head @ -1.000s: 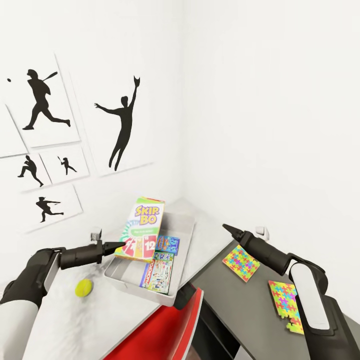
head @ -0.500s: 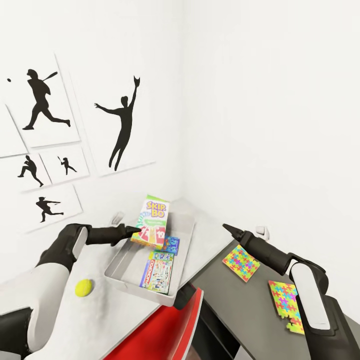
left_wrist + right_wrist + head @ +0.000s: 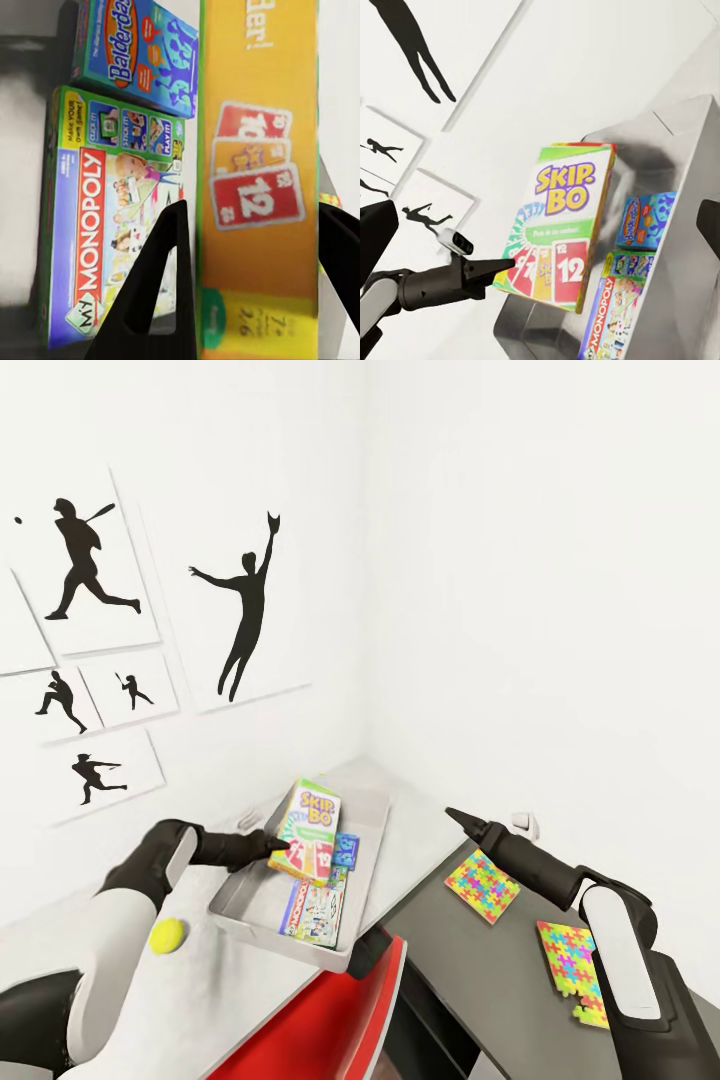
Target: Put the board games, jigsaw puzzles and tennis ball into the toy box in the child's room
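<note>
Your left gripper (image 3: 283,848) clamps the Skip-Bo box (image 3: 310,832) between its fingers, tilted above the toy box (image 3: 240,895); beyond the fingertips lie Monopoly (image 3: 105,247) and Balderdash (image 3: 139,56). Your right gripper (image 3: 452,817) is open.

Skip-Bo box (image 3: 312,830) over toy box (image 3: 247,888), tennis ball (image 3: 167,934) left

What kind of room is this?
Probably a child's bedroom or playroom: a toy box holds board games such as Monopoly, a tennis ball lies beside it, and baseball silhouettes decorate the wall.
</note>
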Motion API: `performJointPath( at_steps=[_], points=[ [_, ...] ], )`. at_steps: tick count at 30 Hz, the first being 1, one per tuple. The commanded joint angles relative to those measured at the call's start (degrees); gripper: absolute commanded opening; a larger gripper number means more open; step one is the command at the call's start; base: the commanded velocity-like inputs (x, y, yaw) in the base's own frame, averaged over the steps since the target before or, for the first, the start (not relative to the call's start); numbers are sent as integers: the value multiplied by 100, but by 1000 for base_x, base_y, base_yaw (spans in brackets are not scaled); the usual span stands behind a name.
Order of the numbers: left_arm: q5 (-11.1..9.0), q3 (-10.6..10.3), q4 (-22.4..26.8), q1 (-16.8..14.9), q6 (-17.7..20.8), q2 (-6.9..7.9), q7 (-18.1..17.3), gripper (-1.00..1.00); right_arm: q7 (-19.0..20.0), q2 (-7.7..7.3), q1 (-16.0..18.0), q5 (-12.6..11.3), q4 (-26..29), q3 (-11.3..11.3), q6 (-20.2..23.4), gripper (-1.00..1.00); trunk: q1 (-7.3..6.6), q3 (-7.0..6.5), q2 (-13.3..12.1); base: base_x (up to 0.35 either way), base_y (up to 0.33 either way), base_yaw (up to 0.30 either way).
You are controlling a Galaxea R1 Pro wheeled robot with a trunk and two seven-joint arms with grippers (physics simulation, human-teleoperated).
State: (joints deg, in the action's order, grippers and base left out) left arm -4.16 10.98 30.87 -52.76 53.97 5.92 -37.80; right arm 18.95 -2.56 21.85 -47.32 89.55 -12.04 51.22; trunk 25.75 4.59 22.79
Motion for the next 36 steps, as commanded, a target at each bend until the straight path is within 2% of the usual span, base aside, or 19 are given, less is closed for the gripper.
performJointPath(
  at_steps=[1,5,13,17,19,22,26,36],
  points=[
    [-49,3,-26,-6,10,-1,10,-100,38,1,6,30,1,-9,28,100,4,13,13,0,0,0],
    [-49,-31,-218,-6,-122,-3,-35,-100,38,2,6,29,1,-9,28,100,4,13,13,0,0,0],
    [-58,-112,-281,-6,-170,-7,-66,-100,38,2,5,31,1,-9,28,100,4,13,13,0,0,0],
    [-69,-487,-308,-6,-331,-17,-111,-100,38,6,6,31,1,-4,28,100,4,13,13,0,0,0],
    [-65,-685,-428,-6,-377,-75,-154,-100,38,8,4,30,1,-3,28,100,4,13,13,0,0,0],
    [-70,-840,-592,-6,-497,-144,-180,-100,37,8,6,36,1,-6,27,100,4,13,13,0,0,0],
    [-64,-887,-651,-6,-616,-168,-183,-100,32,8,4,36,1,-8,26,100,4,13,13,0,0,0],
    [-59,-923,-670,-6,-640,-160,-175,-100,30,8,4,38,1,-8,20,100,4,13,13,0,0,0]
  ],
)
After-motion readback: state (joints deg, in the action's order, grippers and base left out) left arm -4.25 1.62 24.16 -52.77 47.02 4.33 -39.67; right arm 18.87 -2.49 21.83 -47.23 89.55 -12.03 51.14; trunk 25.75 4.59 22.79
